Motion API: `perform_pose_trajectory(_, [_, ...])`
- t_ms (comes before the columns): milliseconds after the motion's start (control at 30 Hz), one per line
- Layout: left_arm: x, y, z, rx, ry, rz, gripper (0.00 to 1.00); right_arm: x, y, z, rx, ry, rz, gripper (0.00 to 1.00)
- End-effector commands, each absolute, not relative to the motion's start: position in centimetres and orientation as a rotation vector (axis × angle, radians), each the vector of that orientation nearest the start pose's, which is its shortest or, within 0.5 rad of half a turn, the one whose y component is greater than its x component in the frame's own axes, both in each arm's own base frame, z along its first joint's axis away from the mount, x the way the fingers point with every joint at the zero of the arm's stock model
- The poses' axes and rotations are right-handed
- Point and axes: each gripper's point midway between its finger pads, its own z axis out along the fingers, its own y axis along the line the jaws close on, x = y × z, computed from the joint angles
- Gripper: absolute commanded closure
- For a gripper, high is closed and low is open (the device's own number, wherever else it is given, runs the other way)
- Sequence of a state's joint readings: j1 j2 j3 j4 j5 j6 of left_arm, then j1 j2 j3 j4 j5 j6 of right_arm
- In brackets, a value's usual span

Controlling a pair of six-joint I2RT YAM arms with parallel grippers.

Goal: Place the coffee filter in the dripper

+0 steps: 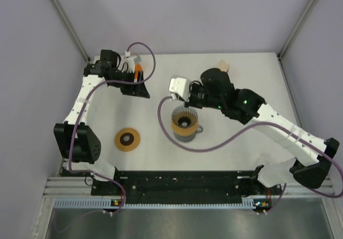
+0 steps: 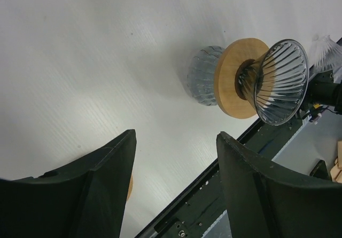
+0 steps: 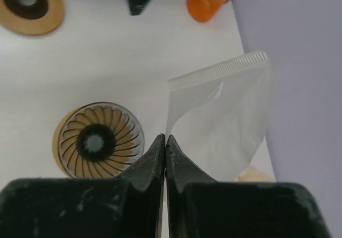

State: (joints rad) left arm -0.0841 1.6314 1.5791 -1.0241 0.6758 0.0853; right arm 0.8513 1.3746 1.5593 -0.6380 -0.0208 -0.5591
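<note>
While its two dark fingers are pressed together with no gap between them, the right gripper point(image 3: 164, 142) pinches the white paper coffee filter point(image 3: 224, 115) by one lower edge. In the right wrist view the filter fans up and to the right from the fingertips as a flat folded wedge, its crimped seam running along the top, held in the air and touching nothing else. The dripper point(image 3: 99, 140), a ribbed glass cone in a wooden collar, stands upright on a glass cup with a handle with its mouth open to the sky. In that same view it lies to the left of the fingertips, on the opposite side from the filter. From overhead the filter hangs just on the far side of the dripper, so the cone sits a short way back toward the arm bases and lower down. The filter does not appear to be over the mouth yet. By my judgement the coming move calls for carrying it toward the bases and down, narrow end first. The right arm is plainly the nearer one. The left gripper point(image 2: 173, 158) hangs a short way to the left with its fingers partly open and nothing between them. A flat wooden disc point(image 1: 127, 139) lies on the table to the left of the dripper, apart from it.
</note>
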Motion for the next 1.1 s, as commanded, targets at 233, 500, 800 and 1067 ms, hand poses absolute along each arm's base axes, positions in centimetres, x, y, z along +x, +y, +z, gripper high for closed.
perform_pose_trajectory(233, [31.5,-15.4,30.7,0.640,2.171,-0.964,0.27,21.2,30.3,30.4,-1.938,1.103,-0.014,1.00])
perform_pose_trajectory(500, [28.6,-20.5,32.9,0.882,2.057,-0.997,0.16,21.9,29.7,28.4,-2.053,1.135,-0.115,1.00])
perform_pose_trajectory(800, [27.7,-25.6,30.1,1.082,2.093,-0.936,0.18,21.3,29.6,27.5,-2.091,1.119,-0.111,1.00])
perform_pose_trajectory(1067, [26.5,-27.4,27.4,1.151,2.142,-1.031,0.45,21.2,29.5,26.7,-2.122,1.114,-0.116,1.00])
